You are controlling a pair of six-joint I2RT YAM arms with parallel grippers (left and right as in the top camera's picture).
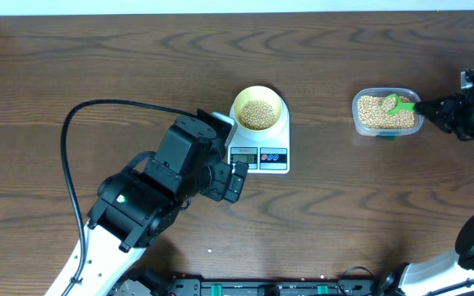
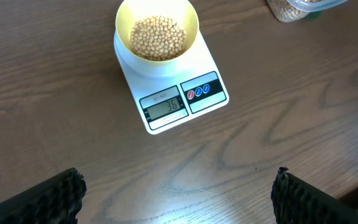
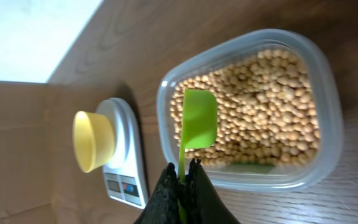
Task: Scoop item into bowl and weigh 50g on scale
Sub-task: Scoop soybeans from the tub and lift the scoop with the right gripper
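Observation:
A pale yellow bowl (image 1: 258, 110) partly filled with beige beans (image 2: 158, 37) sits on the white scale (image 1: 262, 152), whose display (image 2: 164, 107) is lit. My left gripper (image 1: 235, 182) hovers open just left of the scale, its fingers (image 2: 55, 199) wide apart over bare wood. At the right, a clear plastic tub (image 1: 385, 113) holds many more beans (image 3: 266, 106). My right gripper (image 3: 183, 167) is shut on the handle of a green spoon (image 3: 199, 119), whose scoop lies over the beans in the tub (image 3: 328, 118). The bowl (image 3: 93, 140) and scale (image 3: 126, 168) show left of it.
The dark wooden table (image 1: 72, 57) spreads around both work areas. A black cable (image 1: 68, 156) loops over the left side near my left arm. The table's far edge runs along the top.

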